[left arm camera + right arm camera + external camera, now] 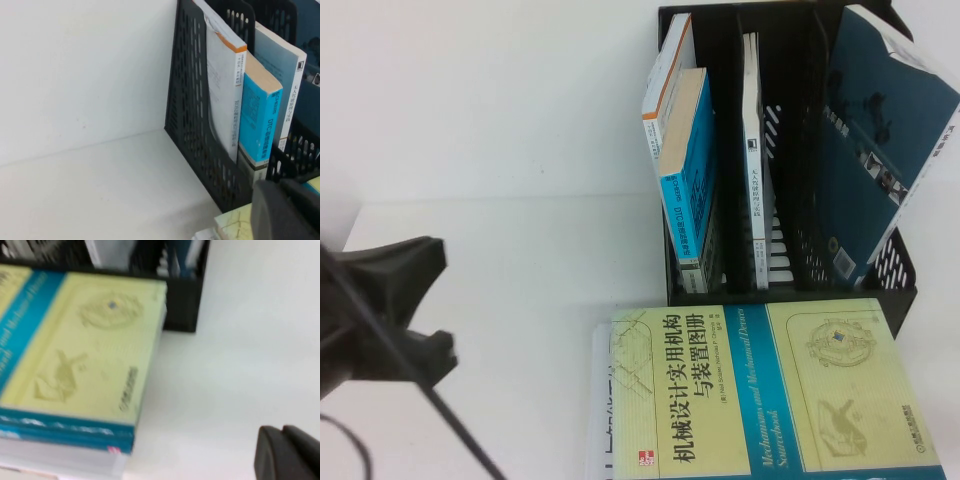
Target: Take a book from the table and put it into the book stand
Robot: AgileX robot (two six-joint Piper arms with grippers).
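Note:
The cyan-blue and grey book (690, 180) stands upright in the left slot of the black book stand (890, 275), beside a white book with an orange band (665, 85). It also shows in the left wrist view (257, 125), inside the stand's mesh side (192, 115). My left gripper (438, 310) hangs over the white table (520, 150) at the left, well clear of the stand; its tips (282, 200) look shut and empty. My right gripper (282, 432) is shut and empty over bare table to the right of the stand; it does not show in the high view.
A pale yellow-green book with a teal band (760, 390) lies flat in front of the stand on a pile of white books (600, 400). A white book (752, 150) stands in the middle slot. A large dark teal book (880, 150) leans in the right slot.

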